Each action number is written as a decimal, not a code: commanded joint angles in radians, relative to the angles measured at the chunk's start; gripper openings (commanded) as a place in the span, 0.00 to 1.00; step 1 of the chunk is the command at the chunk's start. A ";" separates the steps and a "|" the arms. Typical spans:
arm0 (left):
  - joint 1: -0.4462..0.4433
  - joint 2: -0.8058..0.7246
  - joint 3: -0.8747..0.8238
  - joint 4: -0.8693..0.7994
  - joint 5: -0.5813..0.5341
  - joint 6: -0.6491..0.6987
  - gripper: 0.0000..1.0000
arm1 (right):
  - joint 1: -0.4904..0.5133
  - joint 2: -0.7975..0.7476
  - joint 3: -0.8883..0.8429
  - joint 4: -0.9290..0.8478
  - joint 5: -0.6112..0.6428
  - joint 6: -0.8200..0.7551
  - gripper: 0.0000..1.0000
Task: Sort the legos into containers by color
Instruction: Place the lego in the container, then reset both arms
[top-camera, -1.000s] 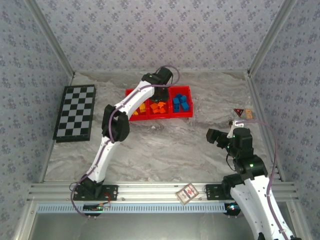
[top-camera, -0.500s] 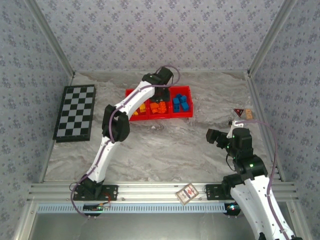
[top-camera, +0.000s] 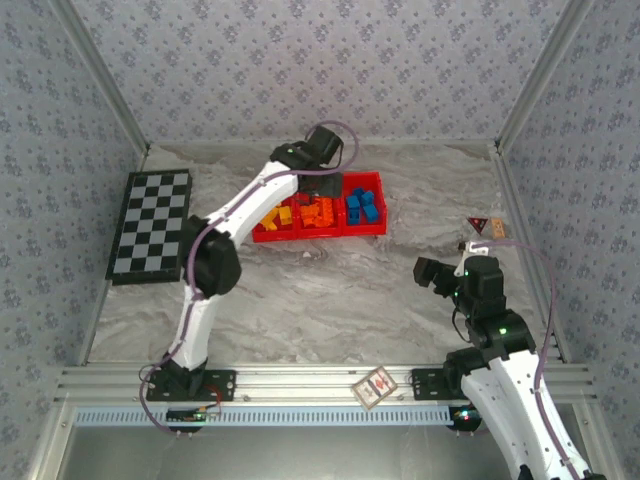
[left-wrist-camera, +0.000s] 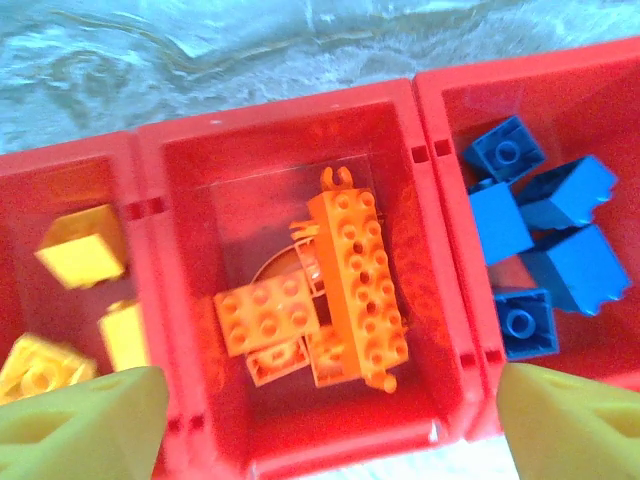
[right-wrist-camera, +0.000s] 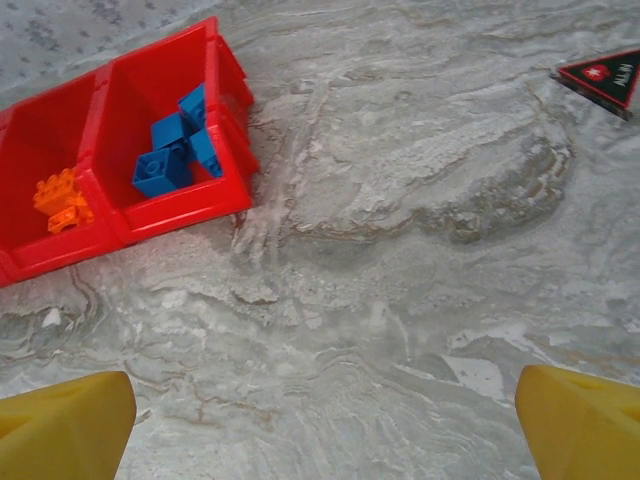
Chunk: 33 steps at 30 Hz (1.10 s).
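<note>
Right, nearest us the right gripper (right-wrist-camera: 320, 430) hangs over the grey marbled tabletop (right-wrist-camera: 400, 300), its yellow fingers spread wide and holding nothing. Farther out, the left gripper (left-wrist-camera: 330, 425) hovers above the bright red three-compartment plastic tray (left-wrist-camera: 440, 250), fingers wide apart and empty. Small yellow-orange plastic bricks (left-wrist-camera: 82, 245) lie in its left compartment, orange bricks (left-wrist-camera: 350, 290) in the middle, blue bricks (left-wrist-camera: 550, 230) on the right.

No wording is legible. A black triangular card (right-wrist-camera: 603, 77) with a red border, lying on the tabletop (right-wrist-camera: 400, 250), carries white lettering too blurred to read. A small card (top-camera: 375, 386) on the near rail (top-camera: 300, 382) shows an unreadable red mark.
</note>
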 joint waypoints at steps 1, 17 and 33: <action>0.011 -0.188 -0.135 0.123 -0.043 0.010 0.98 | 0.004 -0.007 0.011 -0.057 0.091 0.032 1.00; 0.206 -0.976 -1.226 0.939 -0.114 0.234 1.00 | -0.020 0.306 0.020 0.308 0.196 -0.069 1.00; 0.319 -1.271 -1.732 1.239 -0.259 0.422 1.00 | -0.095 0.965 -0.043 1.129 0.342 -0.419 1.00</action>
